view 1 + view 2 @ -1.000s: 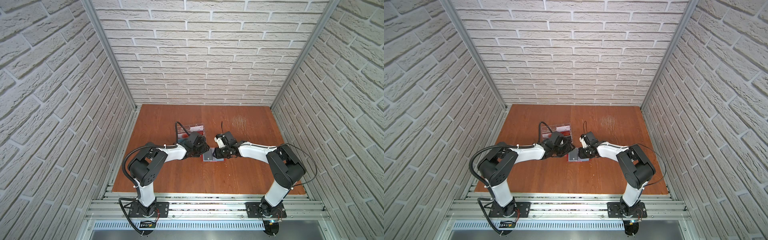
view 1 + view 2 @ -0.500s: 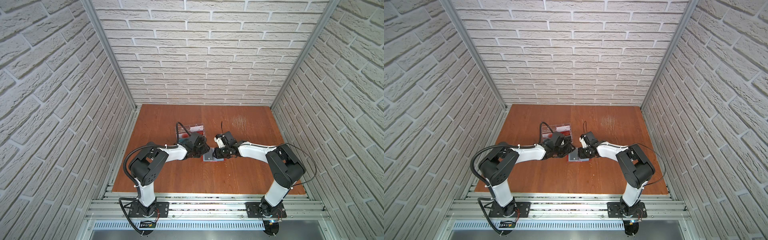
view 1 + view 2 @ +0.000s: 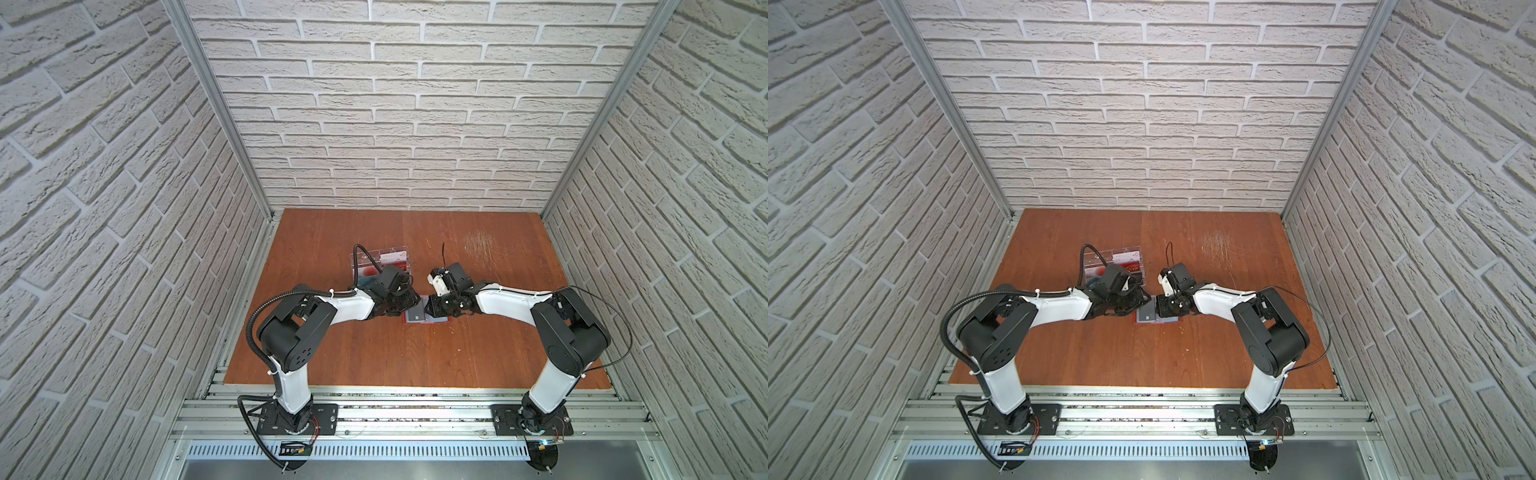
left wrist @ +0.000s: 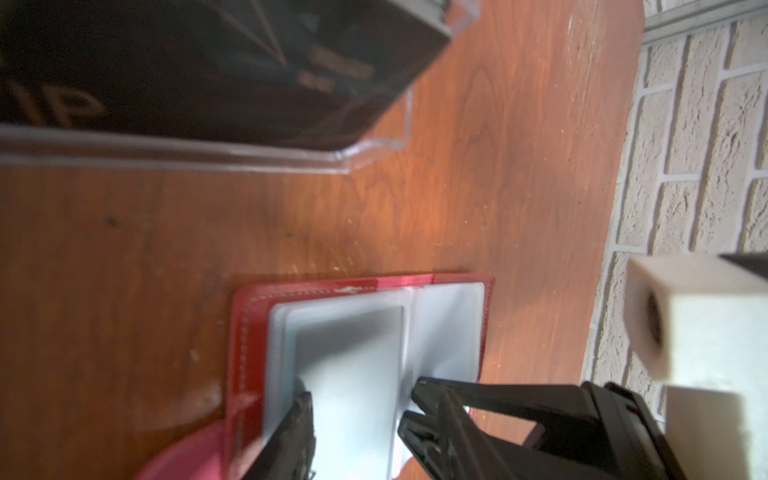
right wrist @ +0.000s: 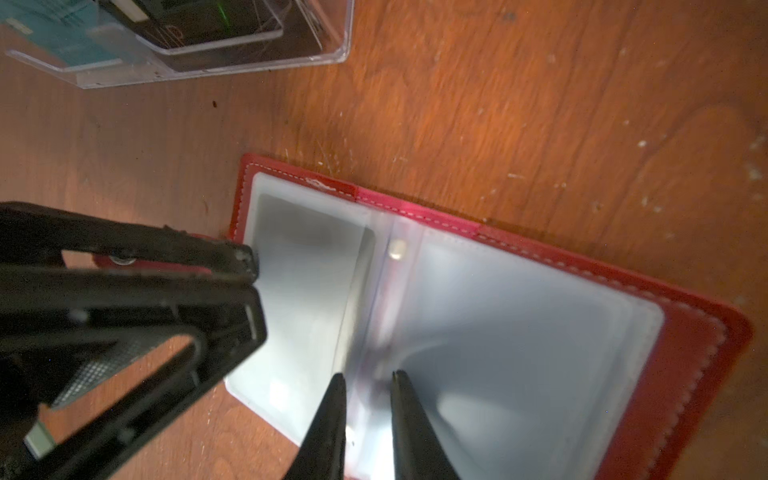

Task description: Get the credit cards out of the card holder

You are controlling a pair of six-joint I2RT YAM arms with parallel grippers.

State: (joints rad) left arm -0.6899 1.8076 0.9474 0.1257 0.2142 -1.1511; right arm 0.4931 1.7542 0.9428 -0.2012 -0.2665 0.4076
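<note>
Around: a clear tray [image 5: 332,54] holding a teal card [image 5: 70,37] stands on the desk [image 5: 519,104], near the card holder [image 5: 685,353] on its back-wall side, not touching it.
In your way: both end effectors crowd over the holder's translucent sleeves [image 5: 519,332].
Card holder: lies open and flat between the two arms.
Credit card [image 5: 307,270]: dark grey, inside the sleeve on the left arm's side.
Left end effector [image 5: 253,291]: at that sleeve's outer edge, beside the card. You cannot tell whether it grips.
Right end effector [image 5: 368,378]: over the fold, fingers a narrow gap apart. You cannot tell whether it pinches a sleeve.
</note>
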